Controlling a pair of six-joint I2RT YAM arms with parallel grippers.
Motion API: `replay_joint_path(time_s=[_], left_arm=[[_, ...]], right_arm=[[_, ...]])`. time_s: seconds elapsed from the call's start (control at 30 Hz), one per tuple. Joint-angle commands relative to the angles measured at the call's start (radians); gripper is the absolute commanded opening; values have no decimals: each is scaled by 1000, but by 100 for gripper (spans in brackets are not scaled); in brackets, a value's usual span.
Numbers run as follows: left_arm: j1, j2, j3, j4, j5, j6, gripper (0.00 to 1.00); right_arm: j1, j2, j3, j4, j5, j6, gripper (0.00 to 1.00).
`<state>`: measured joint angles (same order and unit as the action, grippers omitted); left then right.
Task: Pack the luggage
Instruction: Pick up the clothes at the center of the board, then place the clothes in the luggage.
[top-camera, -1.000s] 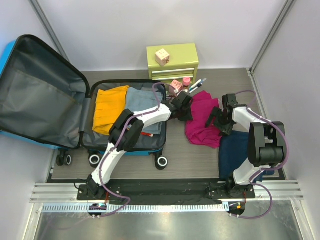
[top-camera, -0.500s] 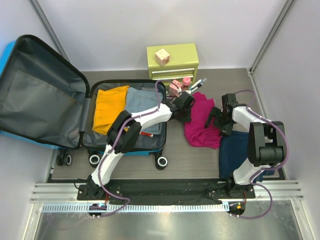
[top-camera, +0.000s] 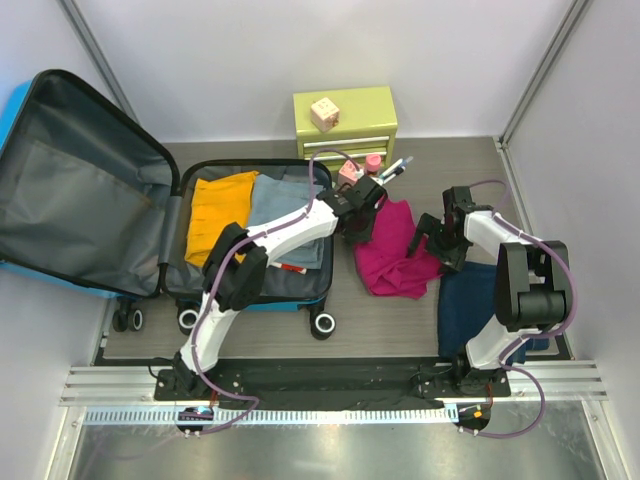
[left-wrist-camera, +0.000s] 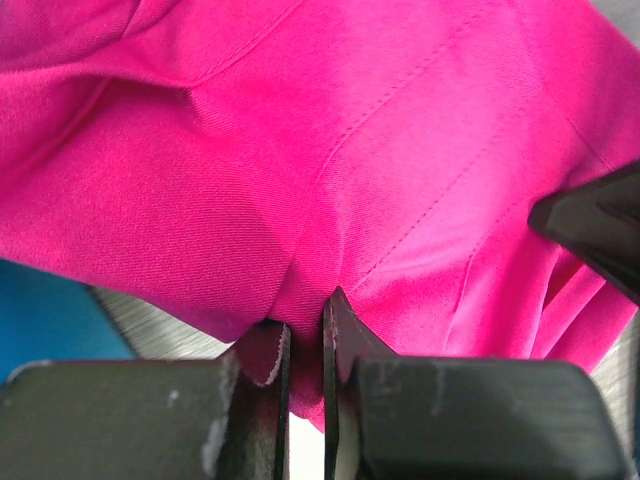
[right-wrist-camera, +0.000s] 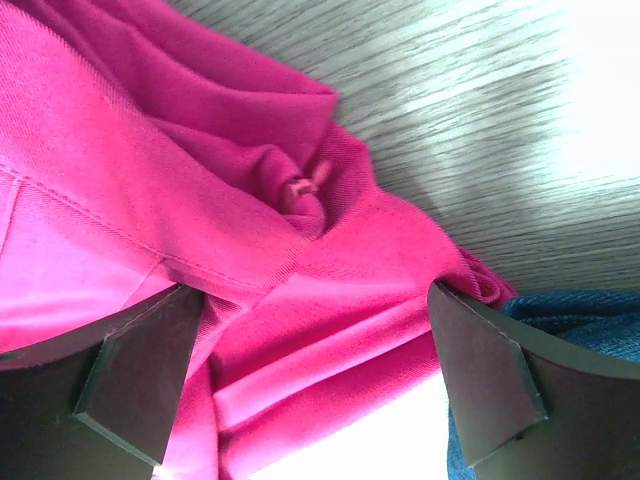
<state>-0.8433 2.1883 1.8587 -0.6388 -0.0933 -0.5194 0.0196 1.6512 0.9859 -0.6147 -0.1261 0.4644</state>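
- Left end effector (left-wrist-camera: 305, 325) clamps a fold of the pink garment (top-camera: 395, 255); right end effector (right-wrist-camera: 315, 300) gapes wide above it.
- Cloth probably limp, light: carry by bunched folds into the luggage (top-camera: 80, 190).

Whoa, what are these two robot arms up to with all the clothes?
They are packing the suitcase, which lies open with a yellow garment and grey clothes inside. The left claw is pinched shut on a pink garment beside the case, while the right claw hangs open over its other edge. A navy garment lies further right.
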Motion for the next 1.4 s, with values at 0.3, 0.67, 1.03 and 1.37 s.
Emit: replay_joint_path(time_s=[0.3, 0.67, 1.03, 1.37], left_arm=[[107, -174, 99, -215, 3, 189, 0], [121, -226, 143, -314, 35, 283, 0], [138, -257, 212, -394, 35, 283, 0], [217, -360, 195, -432, 29, 288, 0]], right_arm=[[-6, 9, 7, -53, 56, -44, 100], [-7, 22, 17, -56, 51, -47, 100], [-6, 22, 13, -56, 51, -52, 100], [-6, 27, 11, -56, 51, -52, 100]])
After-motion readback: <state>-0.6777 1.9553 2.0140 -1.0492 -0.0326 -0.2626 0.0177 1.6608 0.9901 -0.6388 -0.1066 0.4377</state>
